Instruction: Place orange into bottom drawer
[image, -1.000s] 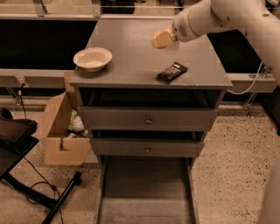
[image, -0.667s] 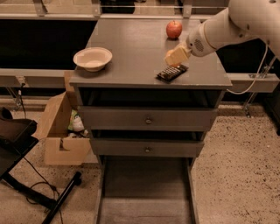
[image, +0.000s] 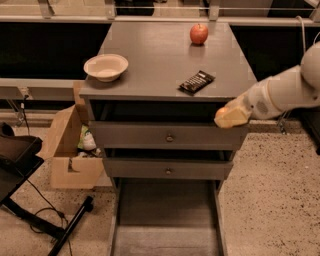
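My gripper (image: 229, 116) hangs at the cabinet's right front corner, level with the top drawer front, at the end of the white arm coming in from the right. It is shut on the orange (image: 220, 111), of which only a small orange edge shows between the cream fingers. The bottom drawer (image: 167, 210) is pulled out toward the camera, a wide shallow grey tray below and left of the gripper; nothing shows inside it.
On the cabinet top stand a red apple (image: 199, 33) at the back right, a white bowl (image: 105, 66) at the left and a dark snack packet (image: 196, 81) near the front. Two upper drawers with knobs (image: 170, 137) are closed. A cardboard box (image: 70, 150) sits on the floor left.
My gripper has carried the orange from above the cabinet top, forward and down past the right front edge, to beside the top drawer front. The apple has come into view.
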